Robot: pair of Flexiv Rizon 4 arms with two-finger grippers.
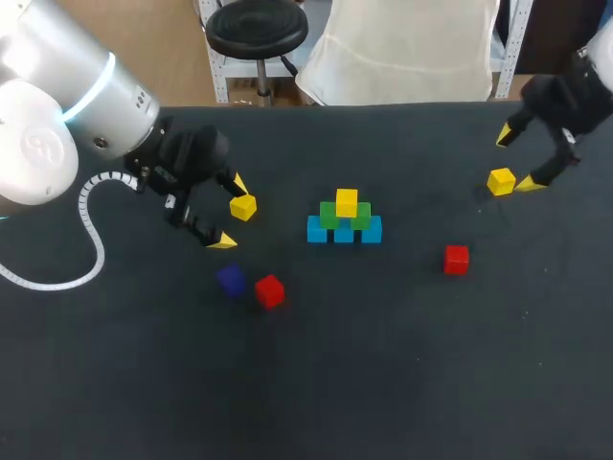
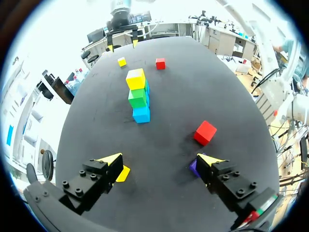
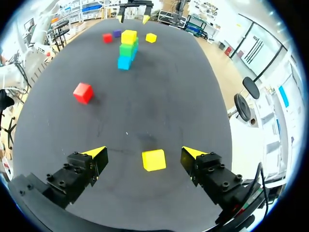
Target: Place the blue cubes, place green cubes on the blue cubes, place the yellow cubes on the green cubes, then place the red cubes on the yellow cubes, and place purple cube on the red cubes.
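The purple cube [image 2: 194, 167] is being half hidden behind one finger of the left gripper [image 2: 160, 160], and a loose yellow cube [image 2: 124, 174] is being partly covered by the other finger. These fingers are being held spread, with nothing grasped. A red cube [image 2: 205, 132] is being shown just ahead.

The right gripper [image 3: 144, 152] is likewise being held released, and a second yellow cube [image 3: 154, 160] is being left untouched between its fingers, well apart from another red cube [image 1: 456, 259].

Mid-table, three blue cubes [image 1: 344, 233] are being topped by two green cubes [image 1: 329, 217] and one stacked yellow cube [image 1: 347, 200]. All are being seen as smooth and sharp-edged on the matte dark table [image 1: 383, 364].
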